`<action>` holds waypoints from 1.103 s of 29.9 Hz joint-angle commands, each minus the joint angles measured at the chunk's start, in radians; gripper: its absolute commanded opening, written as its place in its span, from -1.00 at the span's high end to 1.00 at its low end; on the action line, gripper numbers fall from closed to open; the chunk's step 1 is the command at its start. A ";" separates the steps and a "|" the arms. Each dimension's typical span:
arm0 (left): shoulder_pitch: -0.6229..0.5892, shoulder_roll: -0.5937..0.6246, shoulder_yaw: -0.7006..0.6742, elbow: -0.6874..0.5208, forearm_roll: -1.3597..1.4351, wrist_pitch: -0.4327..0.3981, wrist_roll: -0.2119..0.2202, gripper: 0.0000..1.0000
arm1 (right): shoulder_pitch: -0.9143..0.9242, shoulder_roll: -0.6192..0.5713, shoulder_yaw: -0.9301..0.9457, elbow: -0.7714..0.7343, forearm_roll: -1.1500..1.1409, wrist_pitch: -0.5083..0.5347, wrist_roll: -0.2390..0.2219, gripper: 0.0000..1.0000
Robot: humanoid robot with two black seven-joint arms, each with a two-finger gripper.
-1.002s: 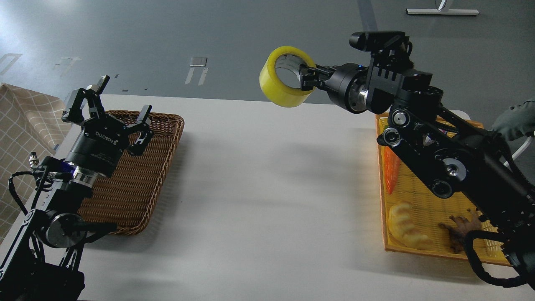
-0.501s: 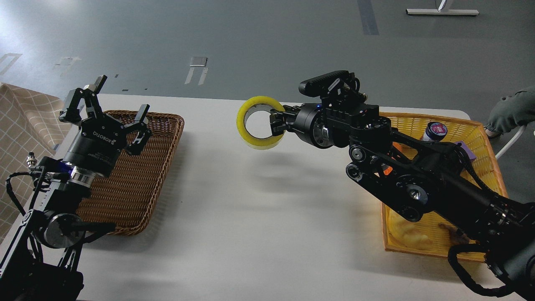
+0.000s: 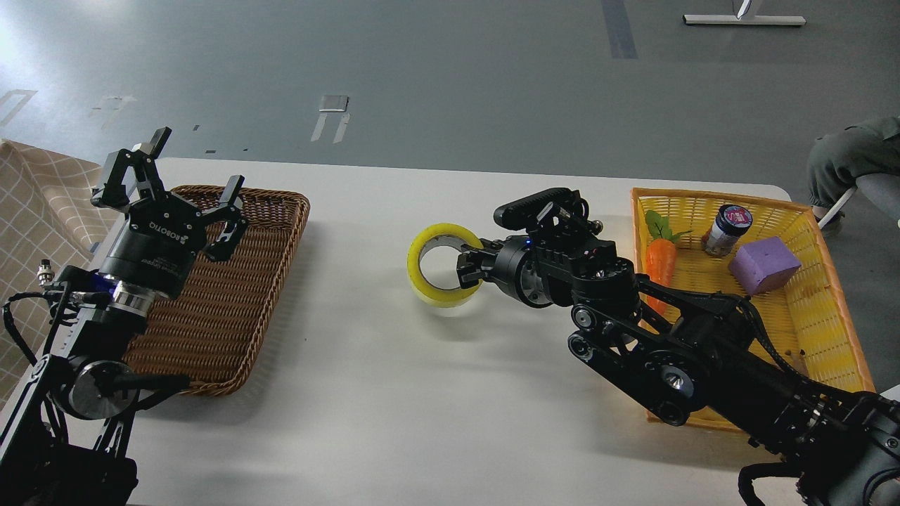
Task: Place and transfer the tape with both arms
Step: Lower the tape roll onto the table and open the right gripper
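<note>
Two risks matter for you from this position. Your right gripper (image 3: pixel 470 275) is clamped on the wall of the tape (image 3: pixel 441 265), one finger inside the core and one outside, and the roll hangs low over the middle of the white table (image 3: pixel 394 393); whether its bottom edge touches the top I cannot tell. The roll is held tilted, nearer flat than on edge, hole facing the camera. Let go like this and it will probably land on one side of its rim first. Tilt it flat, or make sure it rests firmly before you release.

Second, the grip covers only a small arc of the rim. A hard push down against the table could twist the roll in the fingers or wedge a finger under it.

Your left gripper (image 3: pixel 172 186) is spread wide above the wicker basket, well apart from the tape. When you bring it across, watch for it crowding the right arm. The yellow basket (image 3: pixel 837 316) with the carrot (image 3: pixel 661 256), jar (image 3: pixel 724 228) and purple block (image 3: pixel 763 263) sits just beside your right elbow, so a wide swing could knock it.
</note>
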 commanded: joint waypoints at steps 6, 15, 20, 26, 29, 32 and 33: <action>0.001 0.001 -0.007 0.000 0.000 0.000 0.000 -1.00 | -0.046 0.000 0.005 -0.011 -0.005 0.000 -0.014 0.50; 0.012 0.001 -0.007 0.000 -0.002 0.000 0.000 -1.00 | -0.080 0.000 0.047 -0.054 -0.005 0.000 -0.014 0.50; 0.012 0.001 -0.007 0.002 -0.002 0.000 0.000 -1.00 | -0.082 0.000 0.051 -0.057 0.000 0.000 -0.012 0.49; 0.014 0.000 -0.007 0.002 0.000 0.000 0.000 -1.00 | -0.095 0.000 0.087 -0.059 0.015 0.000 -0.008 -0.28; 0.014 0.000 -0.006 0.003 0.000 0.000 0.000 -1.00 | -0.118 0.000 0.070 -0.062 0.017 0.000 -0.006 -0.95; 0.014 0.000 -0.006 0.003 0.000 0.000 0.000 -1.00 | -0.131 0.000 0.074 -0.088 0.067 0.000 -0.003 -0.99; 0.014 0.000 -0.006 0.003 0.000 0.000 0.000 -1.00 | -0.131 0.000 0.074 -0.090 0.092 0.000 -0.003 -0.99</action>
